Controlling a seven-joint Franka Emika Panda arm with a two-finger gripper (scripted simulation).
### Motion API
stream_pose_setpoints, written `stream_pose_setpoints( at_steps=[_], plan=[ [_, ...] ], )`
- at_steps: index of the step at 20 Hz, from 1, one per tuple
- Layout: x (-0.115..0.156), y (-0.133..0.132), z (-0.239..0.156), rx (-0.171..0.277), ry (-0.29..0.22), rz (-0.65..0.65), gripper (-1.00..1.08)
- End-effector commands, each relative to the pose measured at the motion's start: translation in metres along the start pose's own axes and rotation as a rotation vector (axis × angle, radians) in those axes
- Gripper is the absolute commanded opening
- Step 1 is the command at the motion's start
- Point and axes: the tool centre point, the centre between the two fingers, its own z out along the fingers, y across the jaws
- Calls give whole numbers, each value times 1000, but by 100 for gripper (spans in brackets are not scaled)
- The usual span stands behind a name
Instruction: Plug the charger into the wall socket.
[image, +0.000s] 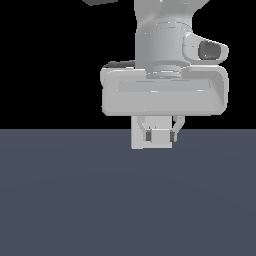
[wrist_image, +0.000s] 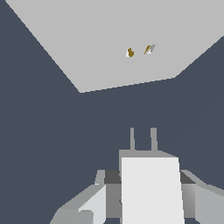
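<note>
My gripper (image: 161, 134) hangs low over the dark floor and is shut on the charger (image: 162, 138), a small off-white block held between the two fingers. In the wrist view the charger (wrist_image: 151, 190) fills the near middle, its two thin prongs (wrist_image: 153, 139) pointing at the wall socket (wrist_image: 109, 35). The socket is a light-grey plate with two small dark slots (wrist_image: 130, 52) at its centre. A stretch of floor separates the prongs from the plate. In the exterior view the wall socket (image: 137, 140) shows as a pale panel just behind the charger, mostly hidden by the hand.
The dark blue-grey floor (image: 125, 200) spreads all around. The arm's broad white hand (image: 165, 92) blocks most of the view behind it.
</note>
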Motion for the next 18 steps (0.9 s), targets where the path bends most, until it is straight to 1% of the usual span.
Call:
stream_pose_setpoints(
  at_steps=[1,10,18],
  plan=[
    [4,2,-3,8,0,-44,-100],
    [13,8,-11,27,-2,-143,-100],
    [15,9,-12,31,-3,-167,-100]
  ],
)
